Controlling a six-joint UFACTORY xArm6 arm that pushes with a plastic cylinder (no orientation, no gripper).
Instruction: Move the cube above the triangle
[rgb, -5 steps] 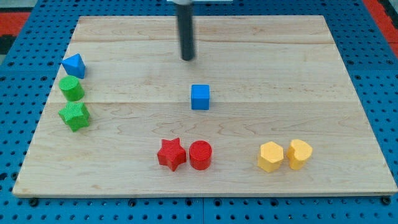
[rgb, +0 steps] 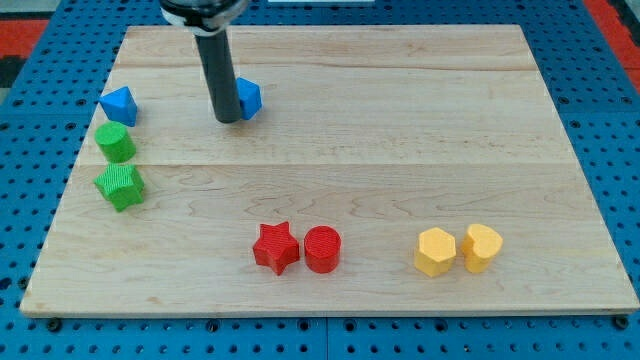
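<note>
The blue cube (rgb: 247, 98) lies in the upper left part of the wooden board (rgb: 400, 130), partly hidden behind my rod. My tip (rgb: 227, 118) rests on the board just left of the cube and touches it. The blue triangle (rgb: 118, 104) lies near the board's left edge, about a hundred pixels left of my tip and level with the cube.
A green cylinder (rgb: 116, 142) and a green star (rgb: 120, 186) lie below the triangle. A red star (rgb: 276, 247) and a red cylinder (rgb: 322, 249) sit near the view's bottom middle. Two yellow blocks (rgb: 436, 251) (rgb: 481, 246) sit at the bottom right.
The blue cube has moved up and to the left, from the board's middle to the upper left. My tip has moved left and slightly down, and now stands against the cube's left side.
</note>
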